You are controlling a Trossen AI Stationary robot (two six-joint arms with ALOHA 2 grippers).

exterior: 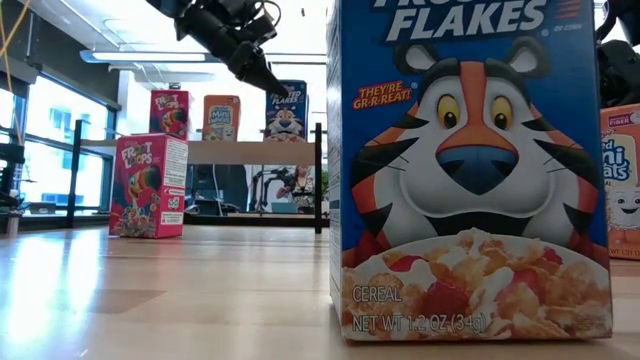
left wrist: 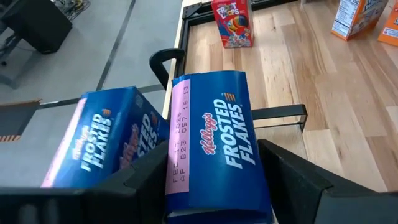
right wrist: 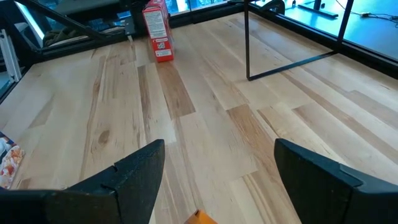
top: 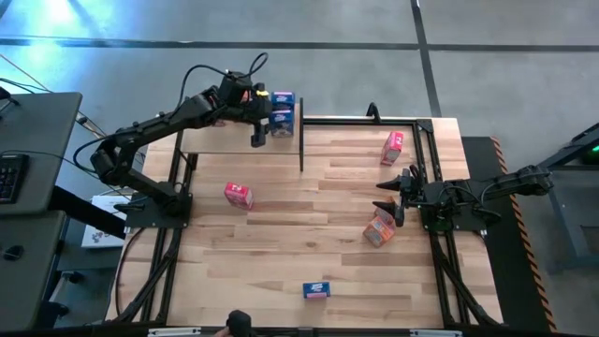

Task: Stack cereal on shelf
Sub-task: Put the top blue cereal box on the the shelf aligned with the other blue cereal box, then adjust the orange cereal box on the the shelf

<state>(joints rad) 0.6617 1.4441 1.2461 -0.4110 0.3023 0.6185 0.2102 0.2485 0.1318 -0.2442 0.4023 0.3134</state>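
Straddling a blue box [left wrist: 214,149], left end effector [left wrist: 214,186] seemingly loosened.

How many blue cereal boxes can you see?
3. Two blue boxes side by side at the shelf's right end, by the left gripper; one blue box alone near the table's front edge.

shelf [exterior: 250,150]: red, orange, blue cereal boxes upright | blue box [exterior: 470,170]: upright, tabletop

A pale plank surface [top: 281,243] sits on a grey floor [top: 505,75]. A dark desk [top: 37,140] with a keyboard [top: 7,178] stands beside it; windows [exterior: 40,160] show beyond.
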